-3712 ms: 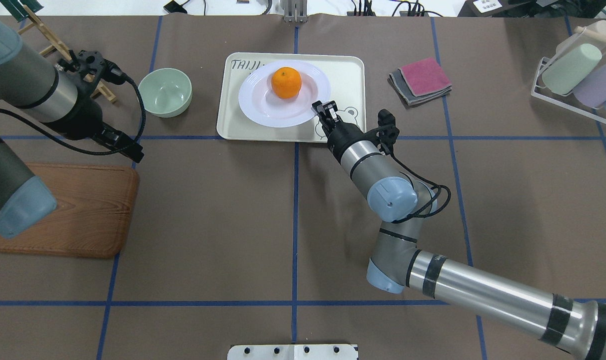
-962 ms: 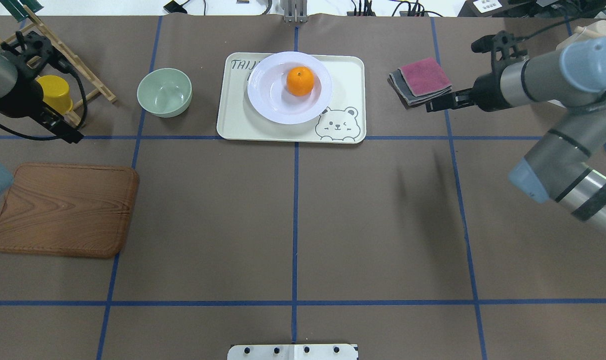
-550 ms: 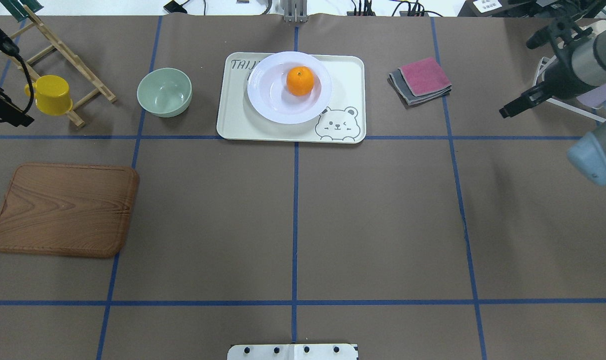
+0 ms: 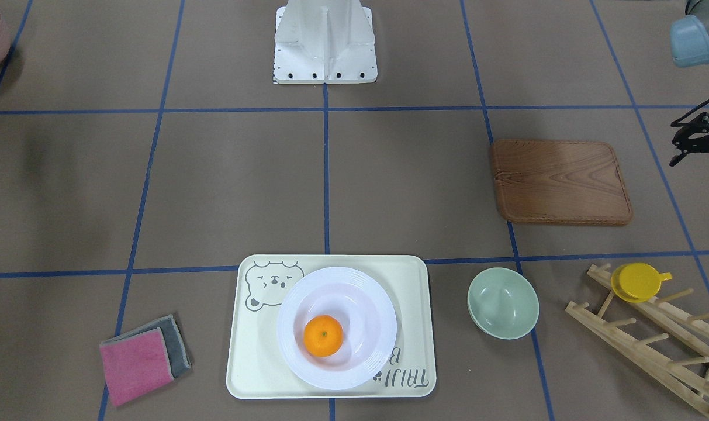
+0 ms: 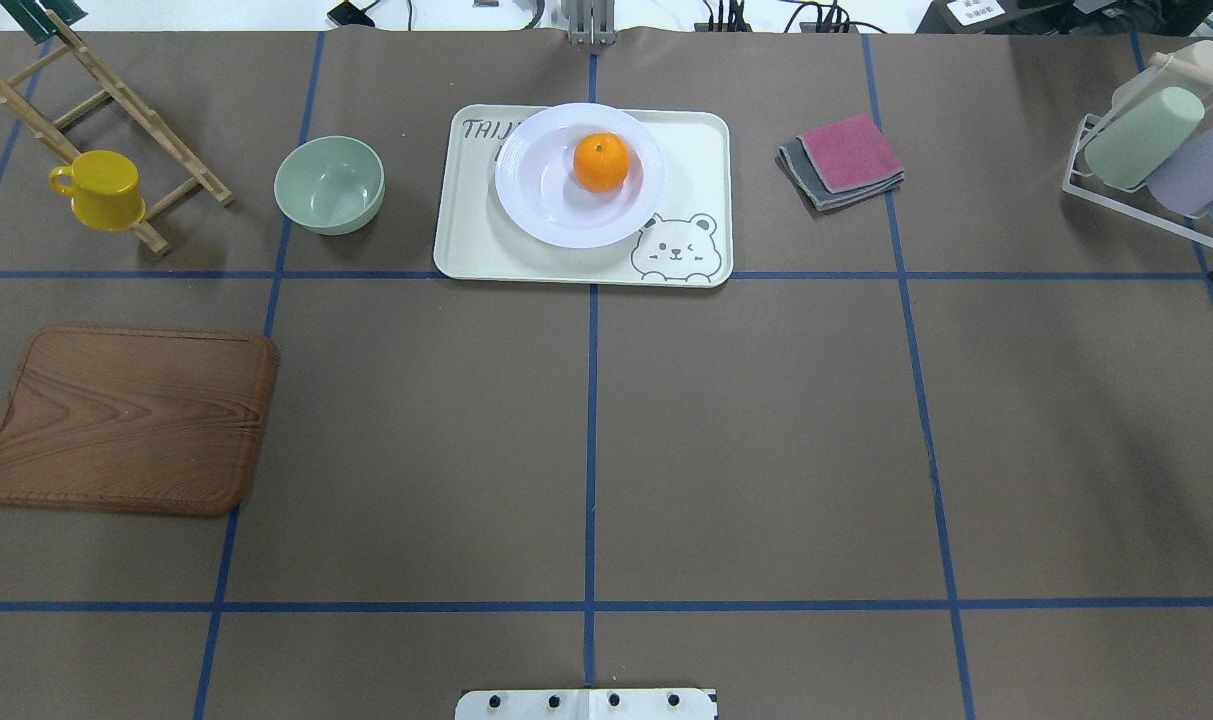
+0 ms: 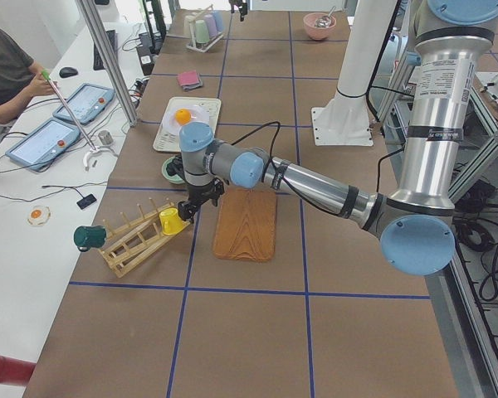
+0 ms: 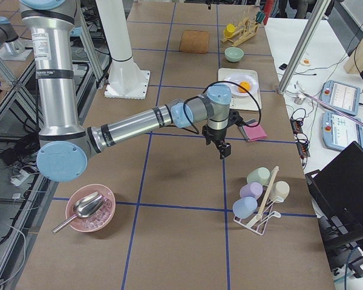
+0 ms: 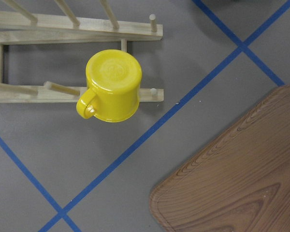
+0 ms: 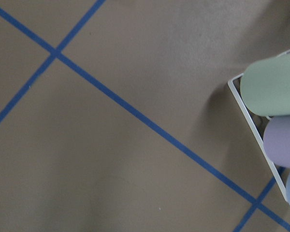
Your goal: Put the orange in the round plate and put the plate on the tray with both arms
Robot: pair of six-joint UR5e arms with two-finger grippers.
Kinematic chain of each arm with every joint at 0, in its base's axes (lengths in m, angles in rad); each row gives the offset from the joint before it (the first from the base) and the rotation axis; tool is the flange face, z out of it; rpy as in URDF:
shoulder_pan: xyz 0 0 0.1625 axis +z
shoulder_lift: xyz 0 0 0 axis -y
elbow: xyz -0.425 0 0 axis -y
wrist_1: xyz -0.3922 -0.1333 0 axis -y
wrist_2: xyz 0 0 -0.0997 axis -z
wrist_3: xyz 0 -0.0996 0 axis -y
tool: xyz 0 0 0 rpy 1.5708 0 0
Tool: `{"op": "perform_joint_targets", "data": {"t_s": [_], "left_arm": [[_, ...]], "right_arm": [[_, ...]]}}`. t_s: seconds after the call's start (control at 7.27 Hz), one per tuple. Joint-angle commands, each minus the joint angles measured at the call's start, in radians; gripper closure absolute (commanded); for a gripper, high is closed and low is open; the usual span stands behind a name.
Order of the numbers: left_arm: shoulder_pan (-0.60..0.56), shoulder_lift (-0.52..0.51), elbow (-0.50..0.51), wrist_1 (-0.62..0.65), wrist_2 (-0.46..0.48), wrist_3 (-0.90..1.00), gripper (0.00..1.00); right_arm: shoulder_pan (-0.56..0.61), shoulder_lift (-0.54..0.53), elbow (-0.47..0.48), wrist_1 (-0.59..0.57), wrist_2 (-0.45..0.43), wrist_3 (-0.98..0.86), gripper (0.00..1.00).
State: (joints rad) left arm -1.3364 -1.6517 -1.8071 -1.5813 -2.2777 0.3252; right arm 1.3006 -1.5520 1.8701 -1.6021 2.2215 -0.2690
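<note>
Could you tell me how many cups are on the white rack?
4: green cup, purple cup, blue cup in a row, cream cup on the other side; none apparently hidden.

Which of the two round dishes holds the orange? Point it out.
The white round plate on the tray: the orange sits in its well. The pale-green bowl, beside the tray on the table, holds nothing.

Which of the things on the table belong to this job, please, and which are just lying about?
Job: orange, round plate, tray.
Lying about: pale-green bowl, wooden board, yellow cup, wooden drying rack, folded cloths, pastel cups in a holder.
</note>
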Motion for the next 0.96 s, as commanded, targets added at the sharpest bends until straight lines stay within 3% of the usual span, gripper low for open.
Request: {"op": "perform_joint_targets", "data": {"t_s": [0.0,0.41,0.83], "left_arm": [[-0.043,0.010,0.053,0.003,-0.079,0.003,0.01],[-0.043,0.010,0.080,0.006,-0.115,-0.003,0.01],[-0.041,0.010,0.074,0.000,-0.117,-0.005,0.01]], "right_arm": [[0.017,-0.025,0.003,-0.002,0.062,-0.013,0.00],[0.017,-0.034,-0.002,-0.001,0.076,-0.003,0.00],[0.058,-0.059,-0.011,-0.001,0.174,-0.004,0.00]]}}
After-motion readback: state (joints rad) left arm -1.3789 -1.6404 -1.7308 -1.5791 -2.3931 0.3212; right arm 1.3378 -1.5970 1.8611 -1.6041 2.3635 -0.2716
